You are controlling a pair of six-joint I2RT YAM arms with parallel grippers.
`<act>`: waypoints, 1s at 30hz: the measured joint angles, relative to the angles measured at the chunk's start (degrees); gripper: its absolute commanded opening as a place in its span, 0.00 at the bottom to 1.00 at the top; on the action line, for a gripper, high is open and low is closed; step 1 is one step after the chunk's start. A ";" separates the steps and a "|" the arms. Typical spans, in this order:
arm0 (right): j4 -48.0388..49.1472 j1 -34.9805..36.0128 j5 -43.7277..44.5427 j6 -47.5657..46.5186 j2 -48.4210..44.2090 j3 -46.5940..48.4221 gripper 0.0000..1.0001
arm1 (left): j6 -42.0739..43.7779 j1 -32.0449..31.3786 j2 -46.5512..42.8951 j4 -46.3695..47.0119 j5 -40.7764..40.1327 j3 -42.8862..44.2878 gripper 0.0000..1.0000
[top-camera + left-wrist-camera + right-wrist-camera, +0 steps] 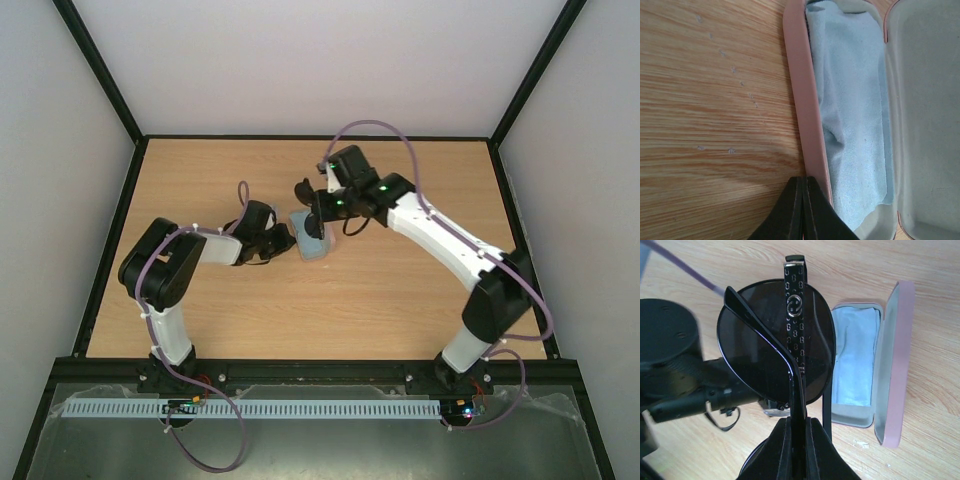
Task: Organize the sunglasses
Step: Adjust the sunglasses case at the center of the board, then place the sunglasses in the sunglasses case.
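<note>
The sunglasses (760, 355), with dark round lenses and patterned temple arms, hang above the table, folded. My right gripper (800, 422) is shut on their temple arms. In the top view they (306, 192) hover just over the far end of the open pink case (312, 246). The case (897, 365) lies open with a light blue cloth (855, 355) inside. My left gripper (802, 181) is shut with nothing in it, its tips against the outer side of the case's pink rim (805, 100). The cloth (850, 100) fills the tray there.
The left arm's wrist (670, 355) sits close beside the sunglasses in the right wrist view. Black frame rails (110, 240) border the wooden table (400, 300) on the left, right and far sides.
</note>
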 measured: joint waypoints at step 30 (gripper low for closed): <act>-7.37 5.20 20.13 -2.19 26.21 12.94 0.01 | 0.24 6.10 -9.84 -0.24 2.71 -8.66 0.05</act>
